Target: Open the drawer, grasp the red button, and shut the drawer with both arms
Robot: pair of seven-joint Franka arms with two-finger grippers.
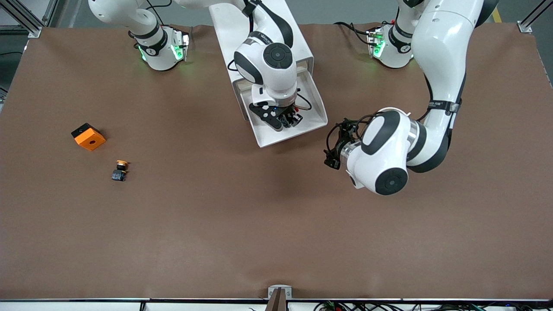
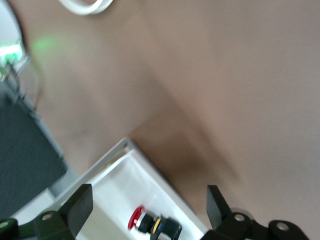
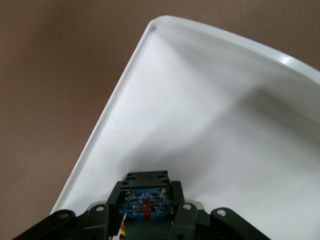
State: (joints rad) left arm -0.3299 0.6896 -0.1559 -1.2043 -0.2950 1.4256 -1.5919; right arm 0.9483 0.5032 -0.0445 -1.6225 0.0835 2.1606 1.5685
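Observation:
The drawer (image 1: 317, 103) stands pulled out of the white cabinet (image 1: 242, 39) toward the front camera. My right gripper (image 1: 288, 119) reaches down into it. In the right wrist view its fingers (image 3: 177, 200) press both sides of the button's (image 3: 146, 207) blue-black body over the white drawer floor (image 3: 210, 125). The red cap (image 1: 296, 113) shows beside the gripper. My left gripper (image 1: 333, 149) hangs open and empty beside the drawer's side wall, toward the left arm's end. In the left wrist view the button (image 2: 152, 223) lies in the drawer (image 2: 117, 182), seen between the open left fingers (image 2: 80, 205).
An orange square block with a hole (image 1: 88, 136) and a yellow-capped button (image 1: 120, 169) lie on the brown table toward the right arm's end. The left arm's wrist (image 1: 389, 160) hangs over the table beside the drawer.

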